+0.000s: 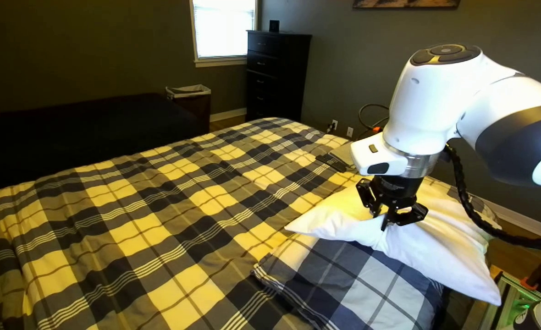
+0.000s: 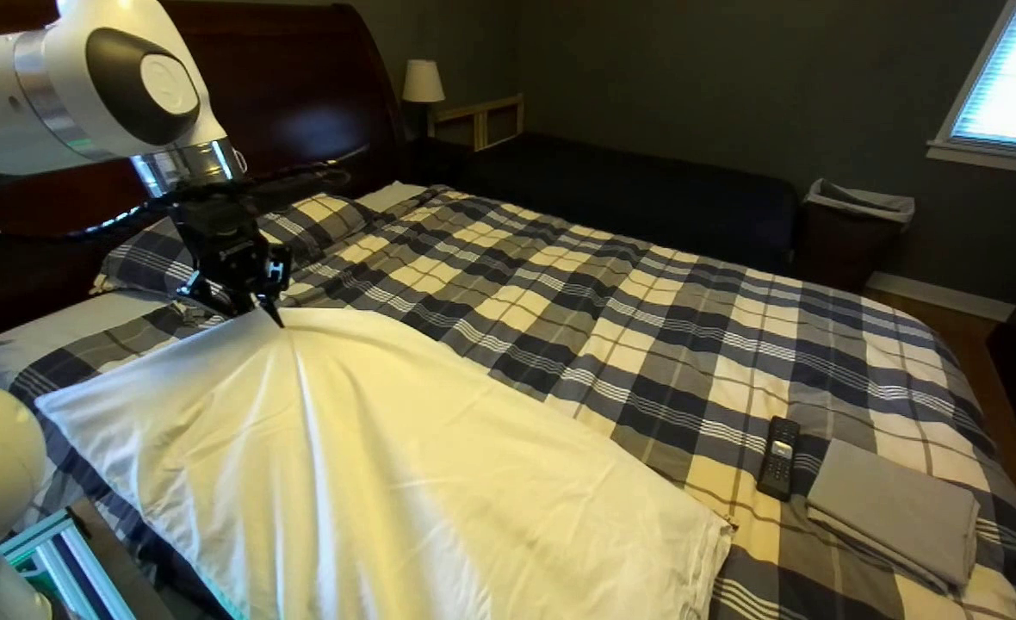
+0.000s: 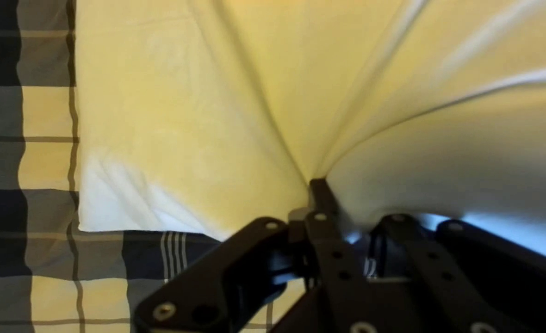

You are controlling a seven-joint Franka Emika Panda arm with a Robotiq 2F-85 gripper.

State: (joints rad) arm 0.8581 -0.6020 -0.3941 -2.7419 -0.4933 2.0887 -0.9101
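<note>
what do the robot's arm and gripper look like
The arm is glossy white with rounded housings, a dark band, a dark button pad and a silvery collar. The gripper is black, with angular, linked fingers, pale screw heads and pale lettering too small to read. A thick black cable runs outside the arm.

We saw the walls (image 2: 680, 86) sunk in dimness, while the window (image 1: 224, 30) glared nearly white in both exterior views. The dresser (image 1: 277, 73) showed almost black, and a pale sheen lay on the headboard (image 2: 310, 120). In the wrist view we found the cloth (image 3: 199, 101) cast yellow, turning bluish-white toward the lower right, and the gripper (image 3: 320, 196) dark and slightly out of focus.
</note>
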